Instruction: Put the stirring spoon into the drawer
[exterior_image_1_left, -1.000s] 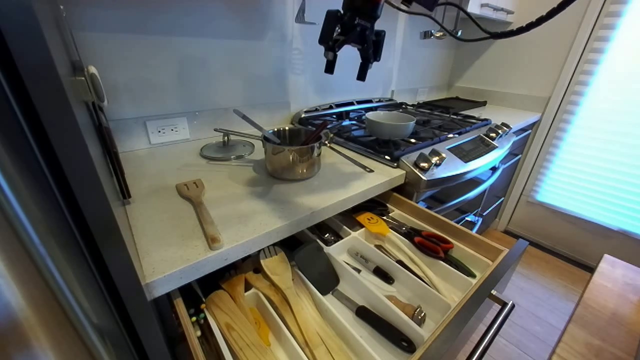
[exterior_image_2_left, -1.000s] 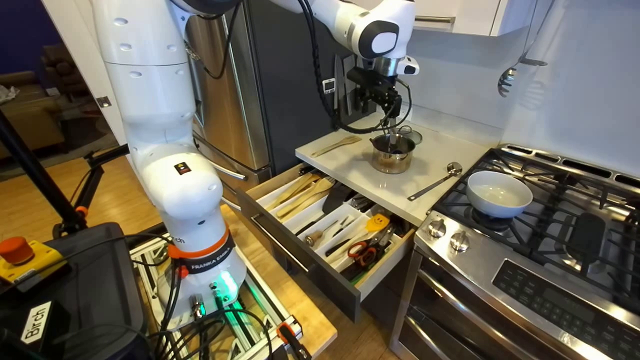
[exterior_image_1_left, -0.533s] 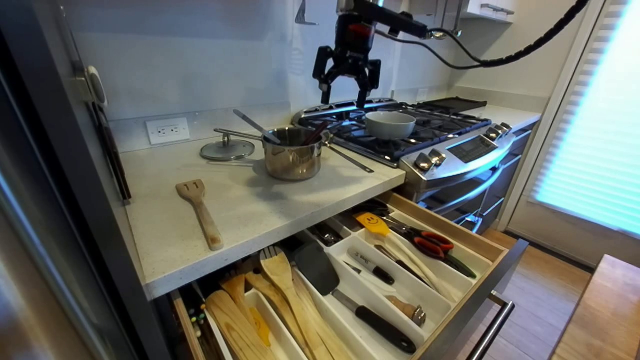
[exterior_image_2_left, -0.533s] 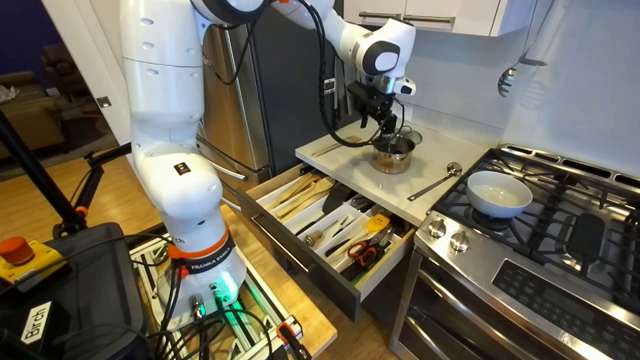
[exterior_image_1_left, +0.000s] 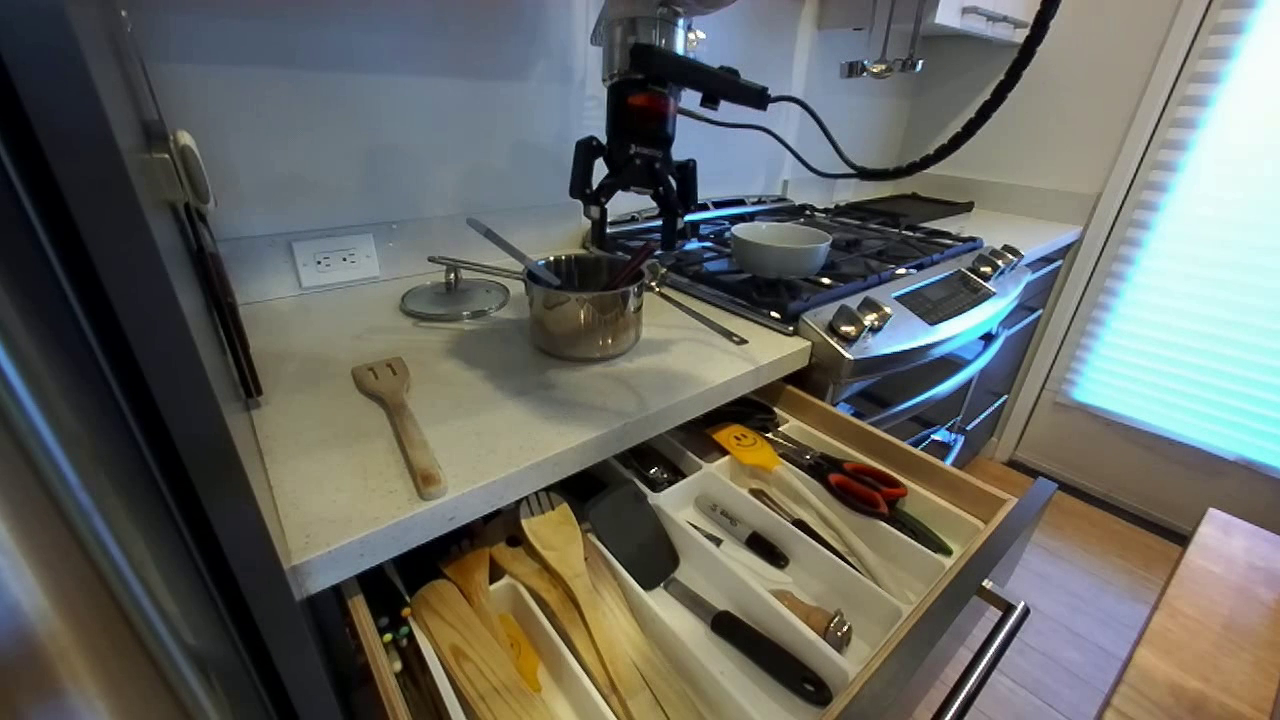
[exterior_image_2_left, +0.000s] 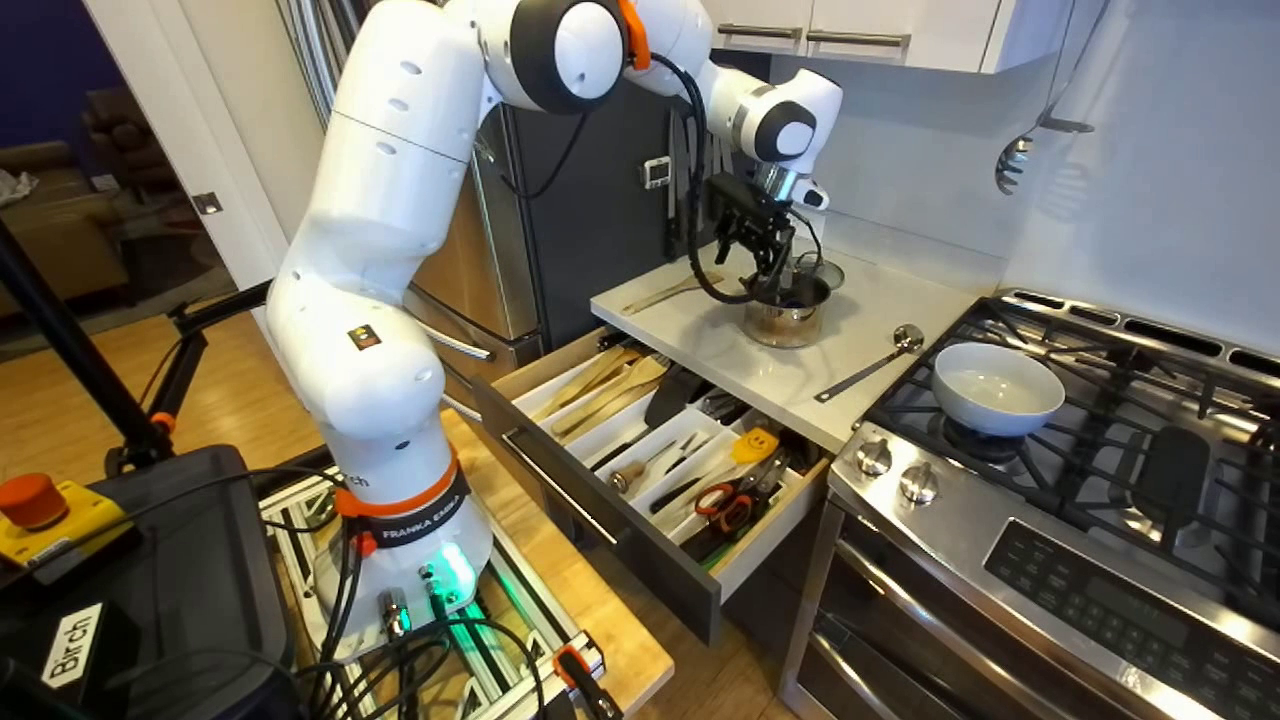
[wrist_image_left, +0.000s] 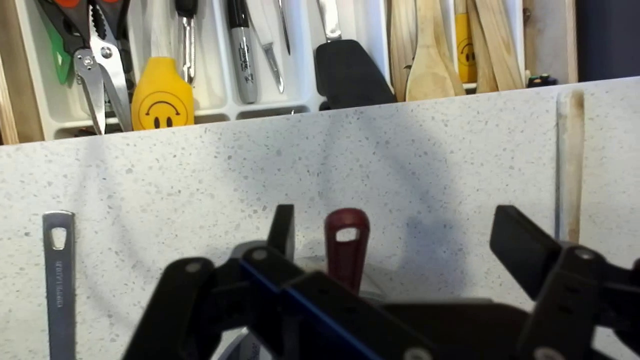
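A kitchen, shown by the stainless-steel refrigerator (exterior_image_2_left: 480, 275) at left, the gas range (exterior_image_2_left: 975, 530) at right and, between them, a speckled countertop (exterior_image_2_left: 868, 308) above an open utensil drawer (exterior_image_2_left: 660, 567).

Arm (exterior_image_2_left: 385, 185), white: stood on its base (exterior_image_2_left: 395, 560), bent at the elbow (exterior_image_2_left: 588, 50). Gripper (exterior_image_1_left: 634, 233), black: hung below the wrist (exterior_image_2_left: 798, 115), pointed down, fingers (wrist_image_left: 522, 250) spread well apart.

Have pale bowl (exterior_image_1_left: 781, 252) sitting on gas stove (exterior_image_2_left: 1060, 500).
Also have glass lid (exterior_image_1_left: 455, 299) lying on counter (exterior_image_1_left: 510, 410), white outlet (exterior_image_1_left: 337, 261) on backsplash (exterior_image_1_left: 420, 240) behind.
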